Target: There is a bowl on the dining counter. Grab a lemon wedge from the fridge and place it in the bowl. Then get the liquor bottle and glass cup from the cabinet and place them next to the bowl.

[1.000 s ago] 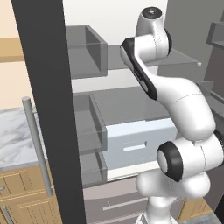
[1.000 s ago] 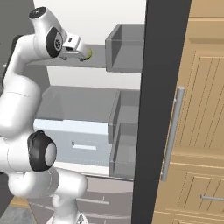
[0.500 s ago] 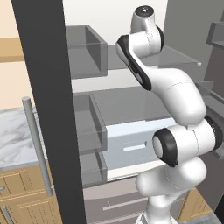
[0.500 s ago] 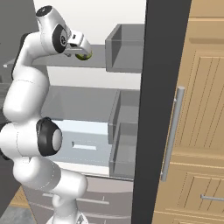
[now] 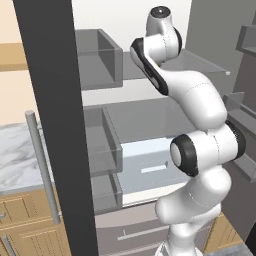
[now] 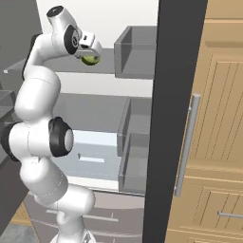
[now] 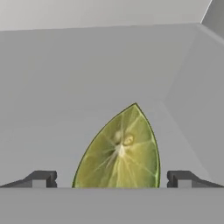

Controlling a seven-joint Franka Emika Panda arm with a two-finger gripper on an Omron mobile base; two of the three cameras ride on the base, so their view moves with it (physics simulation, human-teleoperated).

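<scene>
Fridge open, wedge between wide fingers

Fridge (image 5: 150, 115) comes first: we see it standing open, its dark door edge running down the left of the left base view and down the middle of the right base view. Inside are grey shelves, grey door bins and a pale drawer low down. Beside it in the right base view stand tan wood panels with a metal bar handle (image 6: 186, 144); in the left base view a marble counter (image 5: 17, 155) lies behind the door, over wood cabinets.

Next, the arm (image 5: 200, 110) rises from the base and bends up into the upper shelf level of the fridge.

Then the gripper (image 7: 115, 179): its two dark fingertips (image 7: 41, 178) stand far apart at the bottom of the hand view, and we see a gap between each tip and the fruit.

Smallest is the lemon wedge (image 7: 119, 151), yellow-green, cut face toward the camera, point up, sitting between the tips above a grey shelf. In the right base view it shows at the hand's end (image 6: 89, 59). We cannot tell whether the fingers touch it.
</scene>
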